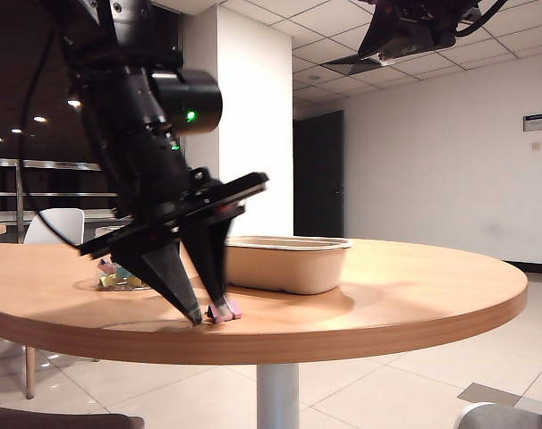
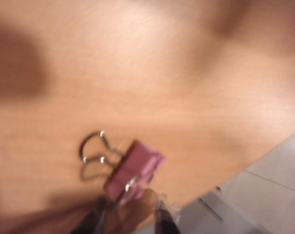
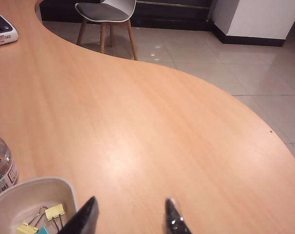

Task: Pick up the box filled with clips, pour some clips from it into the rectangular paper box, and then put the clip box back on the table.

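Left pincer (image 1: 208, 315), tips down on the table (image 1: 387, 295), opens at a stray pink clip (image 2: 134, 168); jar (image 3: 0, 168) and paper box (image 1: 289, 262) sit just behind. Right pincer (image 3: 130, 214) hovers spread, empty.

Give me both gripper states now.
Left gripper: jaws opening at the small pink binder clip on the table; grip not confirmed.
Right gripper: open, empty, above the table.

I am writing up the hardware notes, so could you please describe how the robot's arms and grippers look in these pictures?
The left gripper is matte black, with two long fingers tapering to narrow points under a flat black bracket. Above it sits a black cylindrical housing with a lit green dot, and black cables run along the arm. The right gripper shows only two dark tapered fingertips, one with a shiny patch.
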`<control>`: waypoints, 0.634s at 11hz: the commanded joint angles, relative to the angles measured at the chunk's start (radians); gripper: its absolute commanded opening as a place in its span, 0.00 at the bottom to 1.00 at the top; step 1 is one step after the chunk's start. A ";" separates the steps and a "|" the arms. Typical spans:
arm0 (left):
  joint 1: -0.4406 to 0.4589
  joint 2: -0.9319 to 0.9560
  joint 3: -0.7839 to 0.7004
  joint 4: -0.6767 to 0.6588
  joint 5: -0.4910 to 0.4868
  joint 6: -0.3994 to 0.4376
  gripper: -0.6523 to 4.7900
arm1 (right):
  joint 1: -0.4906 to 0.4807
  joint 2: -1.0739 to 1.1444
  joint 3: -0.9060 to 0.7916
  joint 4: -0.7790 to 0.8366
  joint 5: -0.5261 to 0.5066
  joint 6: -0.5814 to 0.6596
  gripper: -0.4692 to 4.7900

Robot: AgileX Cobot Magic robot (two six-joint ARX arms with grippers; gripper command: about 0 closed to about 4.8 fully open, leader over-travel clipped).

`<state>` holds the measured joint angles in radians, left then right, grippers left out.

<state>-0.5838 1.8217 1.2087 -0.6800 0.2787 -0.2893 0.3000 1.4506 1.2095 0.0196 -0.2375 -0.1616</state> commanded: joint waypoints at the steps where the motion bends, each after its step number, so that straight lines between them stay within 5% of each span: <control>1: 0.007 0.004 -0.002 0.071 -0.004 -0.071 0.54 | 0.001 -0.006 0.005 0.015 -0.005 0.006 0.43; 2: 0.007 0.004 -0.002 0.076 -0.005 -0.085 0.87 | 0.001 -0.006 0.005 0.015 -0.005 0.006 0.43; 7: 0.007 0.006 -0.002 0.136 -0.038 -0.138 0.85 | 0.001 -0.006 0.005 0.015 -0.005 0.006 0.43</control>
<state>-0.5766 1.8202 1.2125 -0.5385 0.2577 -0.4236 0.3000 1.4506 1.2098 0.0193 -0.2386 -0.1616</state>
